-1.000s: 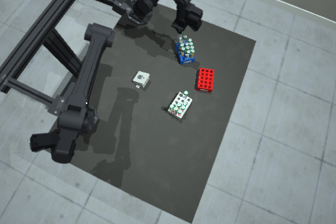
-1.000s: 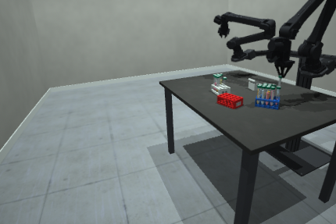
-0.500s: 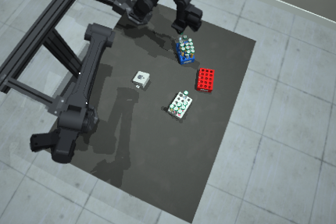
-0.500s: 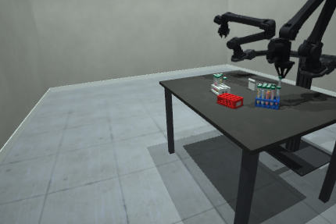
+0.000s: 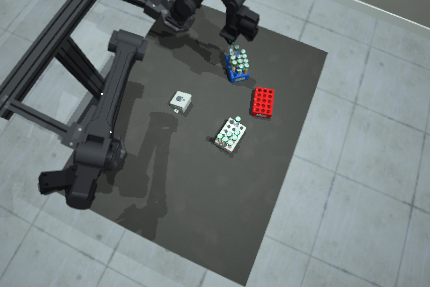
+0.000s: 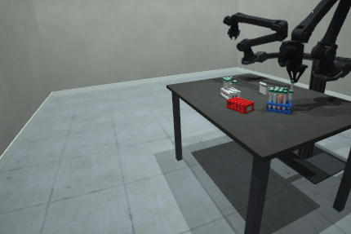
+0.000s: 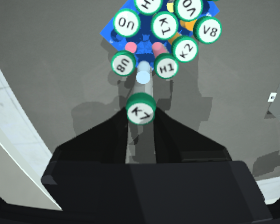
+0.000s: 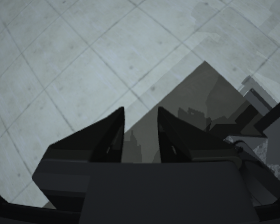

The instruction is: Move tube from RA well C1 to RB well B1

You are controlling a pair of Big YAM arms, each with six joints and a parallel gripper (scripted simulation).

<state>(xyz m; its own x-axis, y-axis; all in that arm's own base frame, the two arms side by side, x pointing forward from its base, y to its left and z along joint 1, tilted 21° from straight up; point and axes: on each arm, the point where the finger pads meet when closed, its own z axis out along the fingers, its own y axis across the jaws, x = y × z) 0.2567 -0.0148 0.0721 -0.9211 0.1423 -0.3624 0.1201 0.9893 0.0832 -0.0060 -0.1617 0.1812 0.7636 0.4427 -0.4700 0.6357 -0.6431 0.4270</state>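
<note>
Four dark legs under dark tabletop, pale tiled floor, grey walls

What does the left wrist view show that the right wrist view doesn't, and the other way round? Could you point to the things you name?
Only the left: the blue rack [image 5: 240, 78] [image 6: 279, 110] [image 7: 109, 32] and tubes with lettered caps, K7 [image 7: 141, 111] between the fingers.
Only the right: a corner of the table [image 5: 280, 183] [image 6: 228, 117] [image 8: 202, 82].
Both: their own gripper's dark fingers, and pale floor beyond the tabletop.
</note>
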